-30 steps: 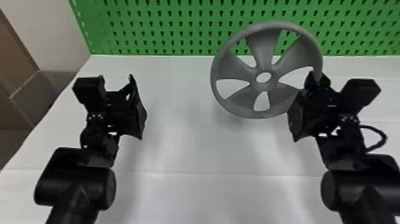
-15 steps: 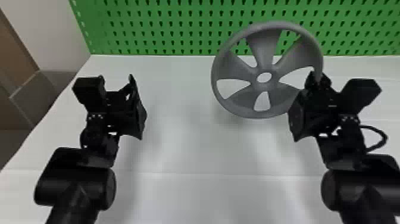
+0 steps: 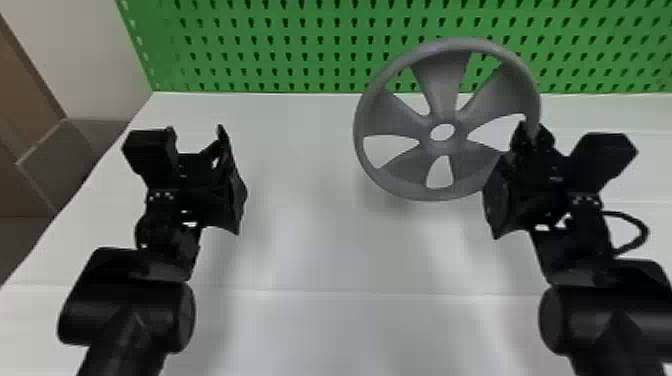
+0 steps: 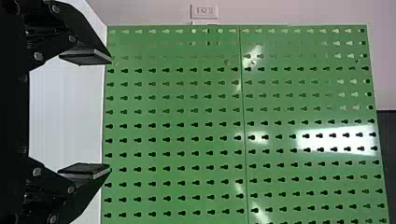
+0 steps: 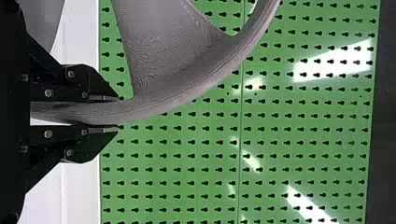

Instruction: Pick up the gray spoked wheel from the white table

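One empty left hand [image 4: 110, 115] is parked over the worktop [image 3: 300, 250], its fingers apart, probably because a single grasp suffices. Farther right, the gray spoked wheel [image 3: 440, 85] hangs near-upright before the green pegboard [image 3: 280, 50], seemingly clear of the surface. At its right edge, the right hand [image 5: 117, 114] grips the rim, narrow enough to fit between the fingers; being off-centre, that hold could let the wheel twist.
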Tool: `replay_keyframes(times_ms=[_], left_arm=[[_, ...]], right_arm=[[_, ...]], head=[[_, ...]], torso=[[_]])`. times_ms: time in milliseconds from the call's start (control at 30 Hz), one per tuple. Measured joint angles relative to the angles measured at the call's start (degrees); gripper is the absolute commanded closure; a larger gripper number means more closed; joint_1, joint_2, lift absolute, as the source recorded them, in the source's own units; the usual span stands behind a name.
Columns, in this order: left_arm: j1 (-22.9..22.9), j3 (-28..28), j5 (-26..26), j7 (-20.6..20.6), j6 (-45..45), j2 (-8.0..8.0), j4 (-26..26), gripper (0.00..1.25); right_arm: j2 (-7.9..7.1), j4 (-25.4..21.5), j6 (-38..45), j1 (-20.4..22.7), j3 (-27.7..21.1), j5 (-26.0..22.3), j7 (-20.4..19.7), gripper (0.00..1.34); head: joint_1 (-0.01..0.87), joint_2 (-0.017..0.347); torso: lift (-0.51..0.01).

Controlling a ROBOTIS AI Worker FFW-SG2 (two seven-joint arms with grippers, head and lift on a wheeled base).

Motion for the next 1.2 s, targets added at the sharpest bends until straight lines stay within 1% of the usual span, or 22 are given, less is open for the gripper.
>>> replay_keyframes(times_ms=[1200], left_arm=[[-0.2,0.0,0.1,0.0,0.4,0.0,0.0,0.43]], right_arm=[[0.05,0.0,0.1,-0.3,0.3,0.4,0.0,1.09]], head=[[0.779,0.075]], torso=[[-0.095]])
